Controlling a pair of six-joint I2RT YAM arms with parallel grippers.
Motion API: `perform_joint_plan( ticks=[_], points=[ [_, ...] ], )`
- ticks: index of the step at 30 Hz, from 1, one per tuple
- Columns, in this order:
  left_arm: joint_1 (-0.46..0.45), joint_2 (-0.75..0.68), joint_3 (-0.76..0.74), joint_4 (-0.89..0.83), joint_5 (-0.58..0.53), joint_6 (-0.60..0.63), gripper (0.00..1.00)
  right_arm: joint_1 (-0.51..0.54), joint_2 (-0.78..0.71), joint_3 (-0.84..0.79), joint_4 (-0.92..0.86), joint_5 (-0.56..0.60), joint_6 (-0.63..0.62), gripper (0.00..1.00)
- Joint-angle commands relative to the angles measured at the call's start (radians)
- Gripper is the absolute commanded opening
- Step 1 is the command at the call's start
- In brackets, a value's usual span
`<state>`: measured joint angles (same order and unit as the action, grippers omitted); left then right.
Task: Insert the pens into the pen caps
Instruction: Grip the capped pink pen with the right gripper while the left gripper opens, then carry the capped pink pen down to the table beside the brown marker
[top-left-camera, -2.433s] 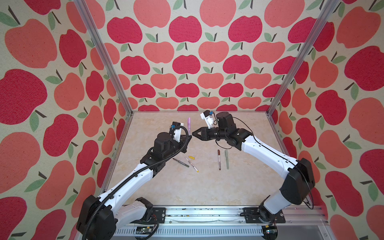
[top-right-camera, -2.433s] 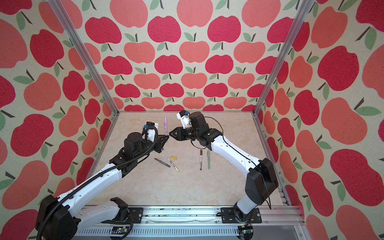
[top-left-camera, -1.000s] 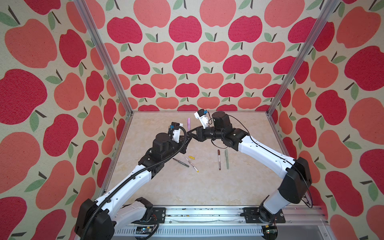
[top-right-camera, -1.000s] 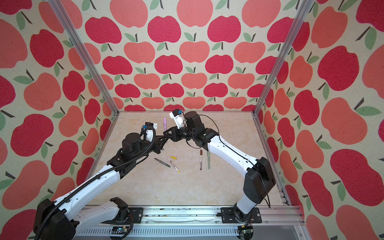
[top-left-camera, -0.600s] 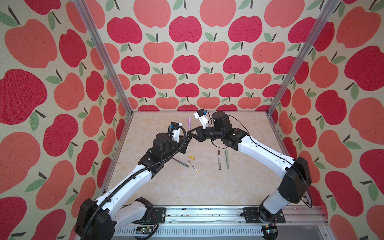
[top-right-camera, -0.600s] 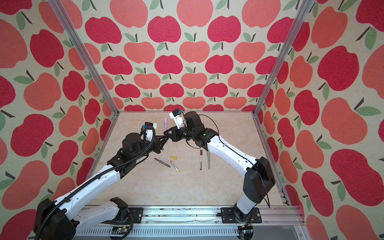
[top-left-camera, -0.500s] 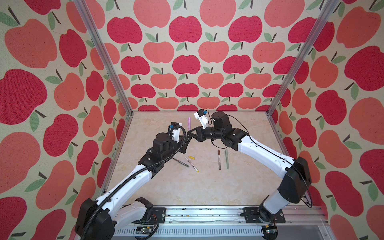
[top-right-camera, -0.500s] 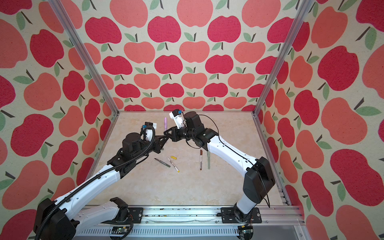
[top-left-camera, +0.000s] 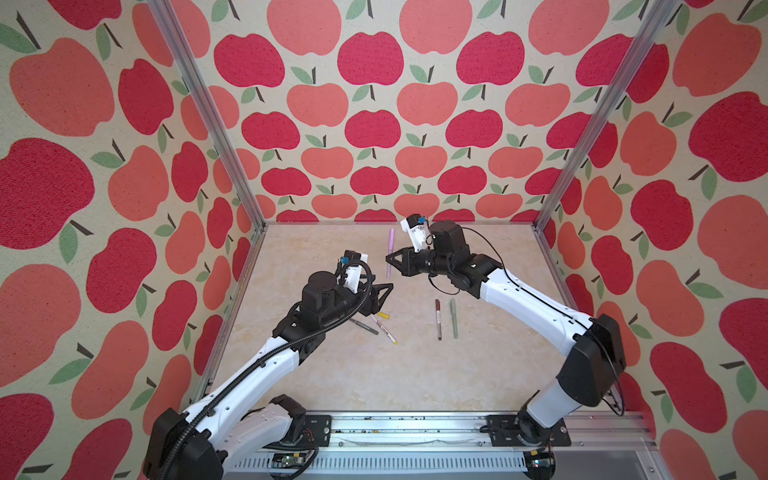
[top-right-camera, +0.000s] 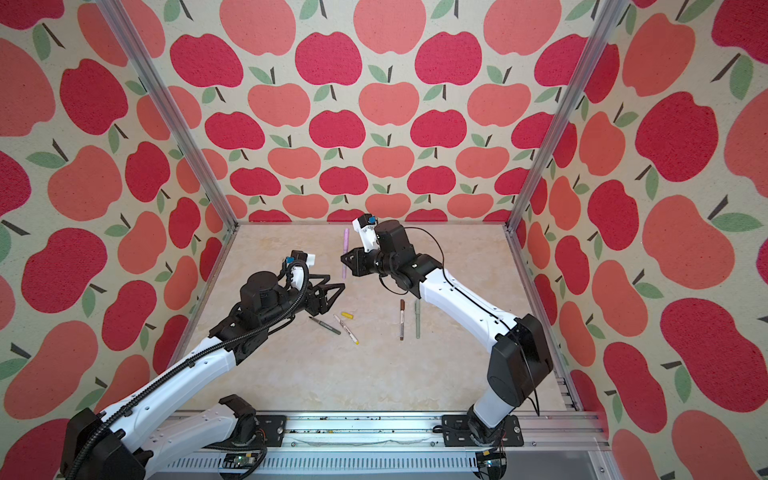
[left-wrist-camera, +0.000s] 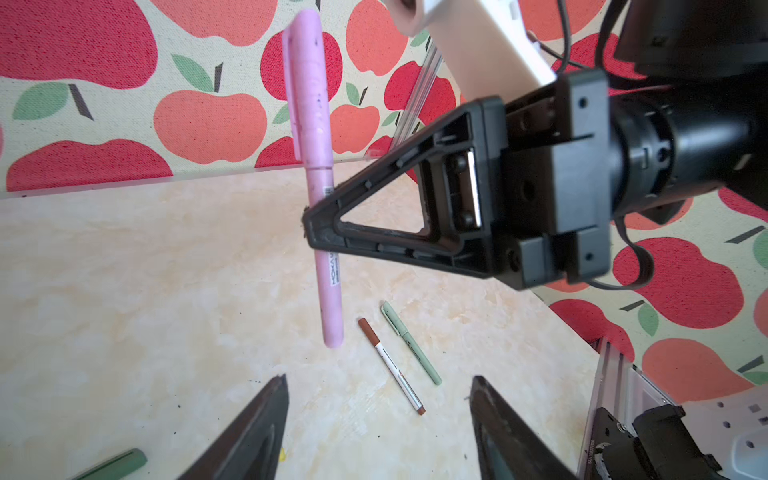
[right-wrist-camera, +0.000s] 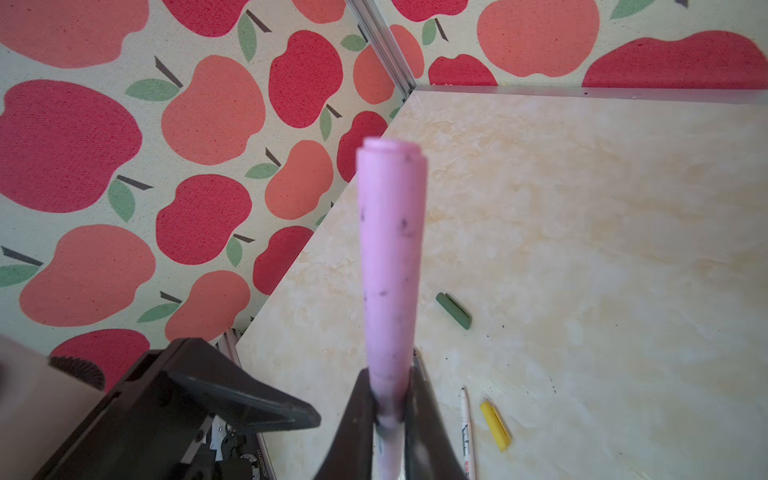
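Pink pen (top-left-camera: 390, 249) capped, left claw (top-left-camera: 390, 286) released
The left claw has been opened and drawn back; the pink pen, judged fully capped, is gripped upright by the right claw (top-left-camera: 388, 259) near the worktop's (top-left-camera: 415, 374) far edge

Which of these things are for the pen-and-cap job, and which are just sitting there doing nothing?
For the job:
- lilac-pink pen, capped, held in the right end effector
- dark green pen and dark green cap
- white-and-yellow pen and yellow cap
- brown pen and sage green pen, already capped

Just there:
- apple-print walls
- metal frame posts
- front rail
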<state>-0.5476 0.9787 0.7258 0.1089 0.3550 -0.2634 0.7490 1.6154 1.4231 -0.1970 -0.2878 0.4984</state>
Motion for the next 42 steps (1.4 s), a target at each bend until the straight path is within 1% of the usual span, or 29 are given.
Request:
perform_joint_plan(
  ticks=[1,4,6,13,16,21,30,42],
  points=[
    [-0.001,-0.064,-0.030,-0.046,-0.034,0.058,0.78,-0.022,-0.044,-0.018,-0.096,0.046,0.022,0.05],
    [0.005,-0.101,-0.039,-0.077,-0.059,0.089,0.80,-0.033,-0.056,-0.048,-0.158,0.070,0.021,0.05],
    [0.011,-0.107,-0.039,-0.091,-0.055,0.108,0.80,-0.035,-0.058,-0.065,-0.210,0.087,0.015,0.05],
    [0.022,-0.073,-0.026,-0.107,-0.018,0.140,0.81,-0.036,-0.043,-0.133,-0.357,0.120,0.035,0.05],
    [0.024,-0.063,-0.029,-0.101,-0.011,0.138,0.81,-0.034,-0.020,-0.155,-0.394,0.133,0.048,0.05],
    [0.025,-0.055,-0.031,-0.100,-0.008,0.130,0.81,-0.034,0.064,-0.141,-0.469,0.159,0.060,0.05],
    [0.025,-0.038,-0.034,-0.089,-0.001,0.111,0.81,-0.027,0.206,-0.143,-0.446,0.111,0.137,0.06],
    [0.025,-0.033,-0.043,-0.071,0.002,0.102,0.81,-0.027,0.271,-0.160,-0.436,0.115,0.182,0.06]
  ],
)
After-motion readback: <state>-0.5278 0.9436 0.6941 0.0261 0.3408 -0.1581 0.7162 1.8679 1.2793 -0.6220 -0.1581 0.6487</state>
